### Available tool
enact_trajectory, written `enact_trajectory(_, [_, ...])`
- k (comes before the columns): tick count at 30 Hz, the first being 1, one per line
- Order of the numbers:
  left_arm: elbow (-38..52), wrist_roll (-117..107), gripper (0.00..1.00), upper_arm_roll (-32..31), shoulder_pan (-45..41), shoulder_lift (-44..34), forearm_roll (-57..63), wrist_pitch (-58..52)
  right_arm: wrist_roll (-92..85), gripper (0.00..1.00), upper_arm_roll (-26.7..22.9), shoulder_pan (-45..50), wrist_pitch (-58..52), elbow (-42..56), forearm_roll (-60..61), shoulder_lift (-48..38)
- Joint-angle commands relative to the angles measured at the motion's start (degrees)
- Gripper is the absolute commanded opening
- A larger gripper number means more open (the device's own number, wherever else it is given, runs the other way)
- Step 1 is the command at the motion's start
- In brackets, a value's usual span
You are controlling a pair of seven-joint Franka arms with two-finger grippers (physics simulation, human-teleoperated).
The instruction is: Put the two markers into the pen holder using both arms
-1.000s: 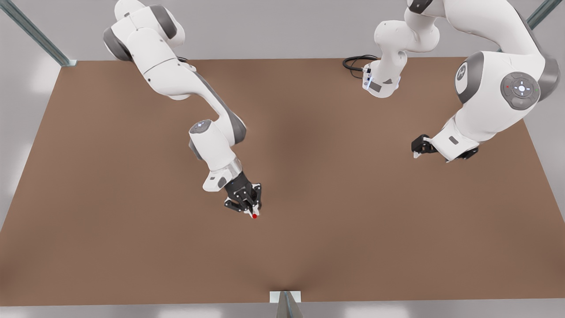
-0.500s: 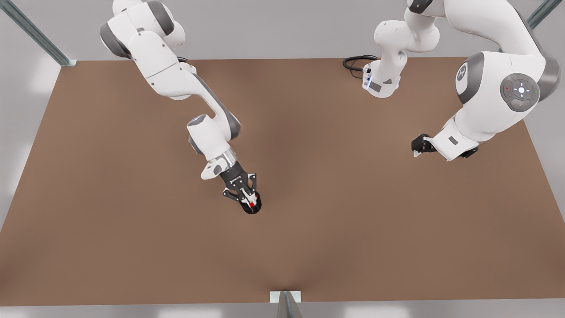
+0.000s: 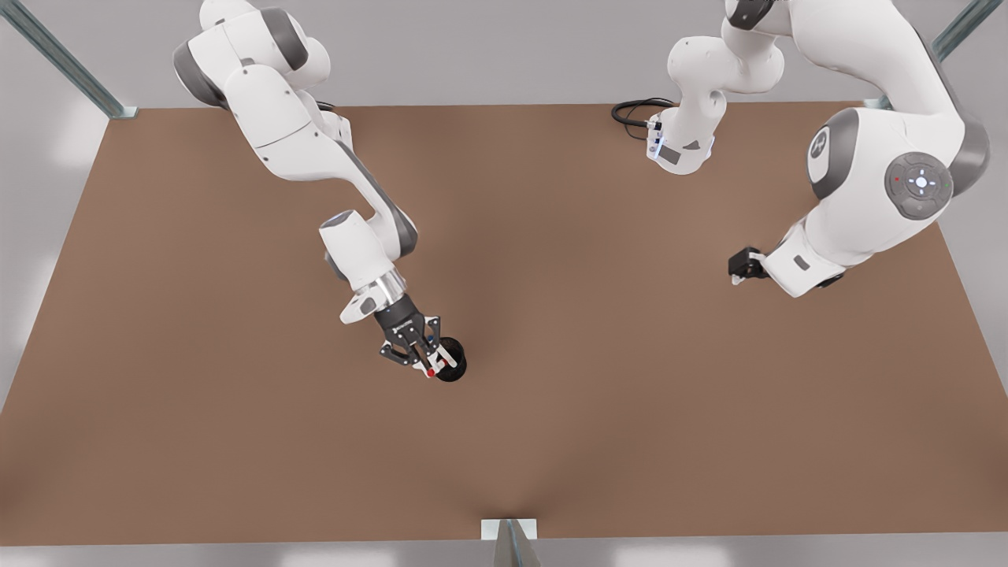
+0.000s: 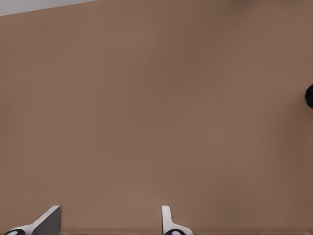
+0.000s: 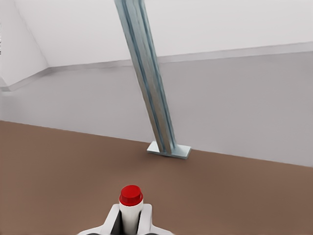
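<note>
Clamping the red marker (image 5: 131, 205) over the pen holder (image 3: 451, 361), right gripper (image 3: 429, 364) risks missing the rim if apparently off-centre; left gripper (image 3: 740, 268) waits spread, empty.

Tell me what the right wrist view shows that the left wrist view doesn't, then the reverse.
Right wrist view, not the left: the right gripper shut on a red-capped marker, cap pointing away from the wrist, plus a metal post.
Left wrist view, not the right: the left gripper with fingers apart and nothing between them, and a dark blob I cannot identify.
Both: the brown table.
</note>
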Motion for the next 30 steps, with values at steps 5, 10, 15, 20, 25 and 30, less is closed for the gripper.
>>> enact_trajectory(5, [0.0, -0.5, 1.00, 0.1, 0.0, 0.6, 0.0, -0.8, -3.1, 0.72, 0.0, -0.1, 0.8, -3.4, 0.2, 0.4])
enact_trajectory(10, [0.1, -1.9, 1.00, 0.1, 0.0, 1.1, 0.1, -0.6, -3.3, 1.00, 0.0, -0.3, 0.7, -2.3, 0.2, 0.2])
enact_trajectory(15, [0.3, -1.5, 1.00, 0.0, 0.7, 0.6, 0.0, -2.2, -5.2, 1.00, 0.6, -10.2, -81.7, 20.4, 0.6, -20.3])
enact_trajectory(20, [0.4, 2.9, 1.00, 0.1, 1.4, -0.4, 0.3, -2.1, -14.8, 1.00, -9.2, -14.2, -102.7, 22.1, 9.4, -23.5])
enact_trajectory(25, [0.4, 2.6, 1.00, 0.1, 1.3, -0.1, 0.6, -2.2, -17.0, 1.00, -9.6, -14.1, -108.5, 35.4, 9.4, -14.7])
enact_trajectory(30, [0.4, 2.6, 1.00, 0.1, 1.3, 0.1, 0.6, -2.2, -18.1, 1.00, -9.5, -14.2, -108.0, 35.7, 9.3, -14.6])
